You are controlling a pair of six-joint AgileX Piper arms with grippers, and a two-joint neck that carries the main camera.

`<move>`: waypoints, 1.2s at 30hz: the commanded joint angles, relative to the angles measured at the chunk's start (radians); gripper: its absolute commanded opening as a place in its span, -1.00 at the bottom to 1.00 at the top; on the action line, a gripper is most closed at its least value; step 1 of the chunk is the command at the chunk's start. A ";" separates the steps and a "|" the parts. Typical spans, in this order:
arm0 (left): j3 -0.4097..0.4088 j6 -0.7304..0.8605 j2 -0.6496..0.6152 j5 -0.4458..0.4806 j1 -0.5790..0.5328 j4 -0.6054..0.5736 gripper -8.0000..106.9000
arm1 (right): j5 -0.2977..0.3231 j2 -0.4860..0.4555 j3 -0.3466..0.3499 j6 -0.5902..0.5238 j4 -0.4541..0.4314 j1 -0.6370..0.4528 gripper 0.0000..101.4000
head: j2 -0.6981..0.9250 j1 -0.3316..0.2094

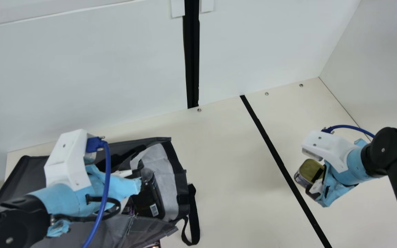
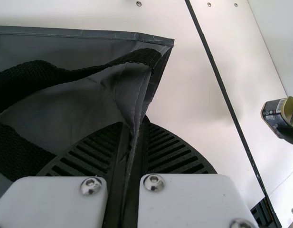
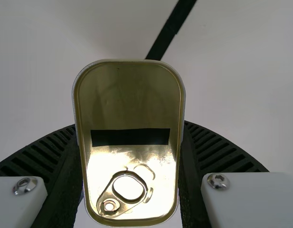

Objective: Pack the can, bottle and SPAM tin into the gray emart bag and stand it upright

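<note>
Clamping SPAM tin (image 1: 309, 168) (lid (image 3: 129, 99) wristward, long axis across fingers' pointing direction), right gripper (image 1: 317, 182) hovers; left gripper (image 1: 132, 186) pinches gray bag (image 1: 146, 227).

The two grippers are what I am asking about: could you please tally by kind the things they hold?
Tins: 1, the SPAM tin in the right gripper
Bags: 1, the gray bag, pinched by its fabric in the left gripper
Total: 2
</note>
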 commanded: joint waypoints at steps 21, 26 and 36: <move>0.000 0.000 0.000 0.000 0.000 0.000 -1.00 | 0.056 -0.113 0.091 -0.008 0.008 0.266 -1.00 | -0.002 -0.023; 0.000 0.000 0.000 0.000 0.000 0.000 -1.00 | 0.056 -0.125 0.105 0.015 0.011 0.338 -1.00 | -0.002 -0.023; 0.000 0.000 0.000 0.000 0.000 0.000 -1.00 | 0.056 -0.141 0.104 0.029 0.061 0.417 -1.00 | -0.002 -0.023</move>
